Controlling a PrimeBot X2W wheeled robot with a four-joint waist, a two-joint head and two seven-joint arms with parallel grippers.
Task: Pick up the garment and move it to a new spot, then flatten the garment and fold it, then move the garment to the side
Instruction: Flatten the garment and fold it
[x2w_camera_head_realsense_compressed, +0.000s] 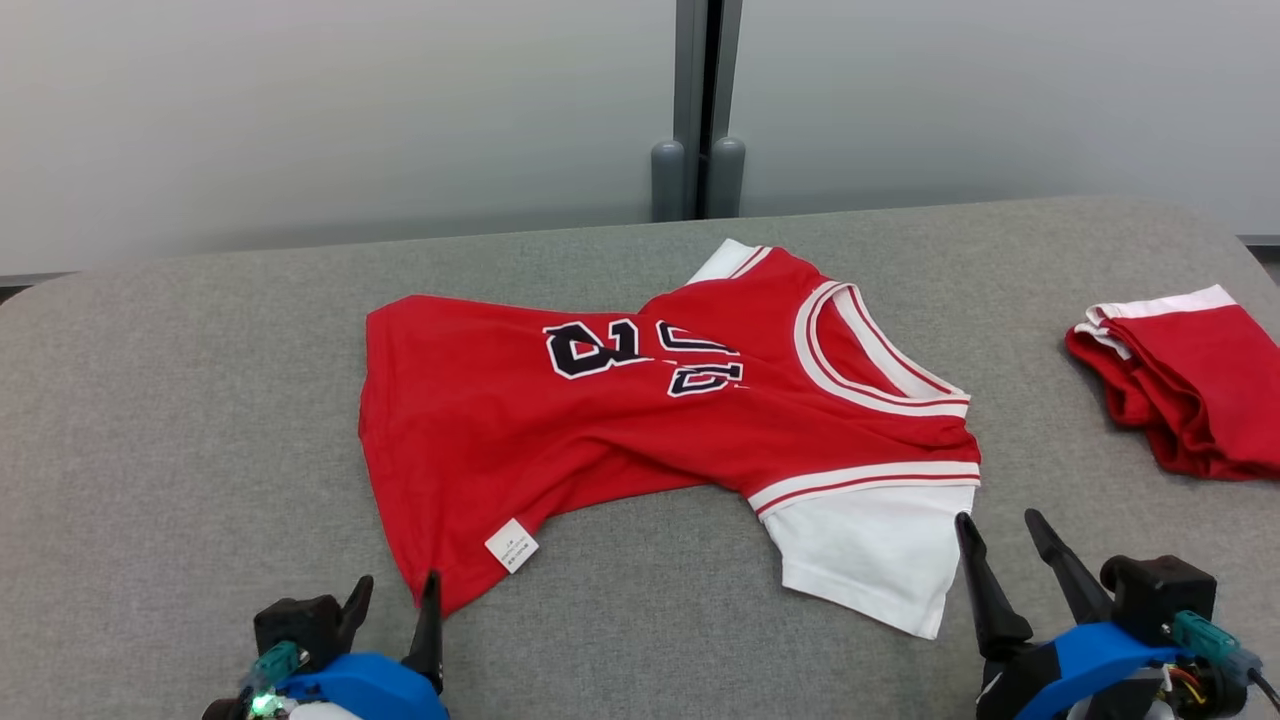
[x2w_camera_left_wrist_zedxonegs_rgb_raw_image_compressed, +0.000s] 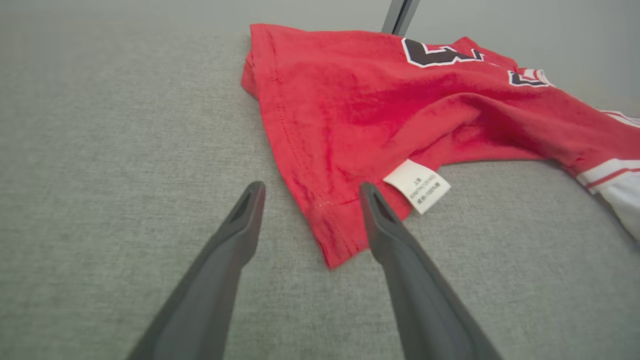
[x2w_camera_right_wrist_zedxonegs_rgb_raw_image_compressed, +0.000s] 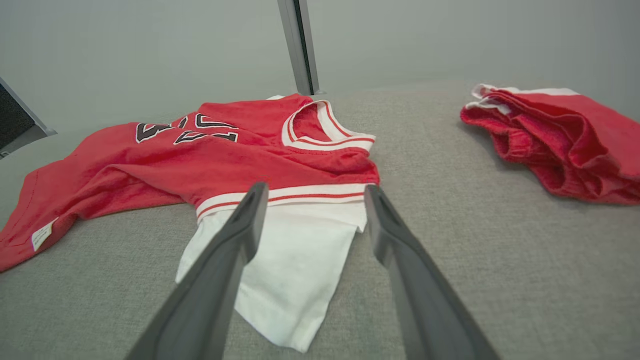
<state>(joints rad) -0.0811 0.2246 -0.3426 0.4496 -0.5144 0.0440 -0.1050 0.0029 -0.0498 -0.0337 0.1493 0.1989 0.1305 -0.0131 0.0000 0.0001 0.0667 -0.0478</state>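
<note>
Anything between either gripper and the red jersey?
Nothing visible. The open left gripper is at the hem corner of the red jersey; the open right gripper is beside its white sleeve.

The shirt (x2w_camera_head_realsense_compressed: 480, 420) is red, with a white sleeve (x2w_camera_head_realsense_compressed: 870, 560), white-and-red striped trim and black numerals (x2w_camera_head_realsense_compressed: 600, 350) edged white. The worktop (x2w_camera_head_realsense_compressed: 180, 420) is grey. The second garment (x2w_camera_head_realsense_compressed: 1200, 390) is red, banded white.
</note>
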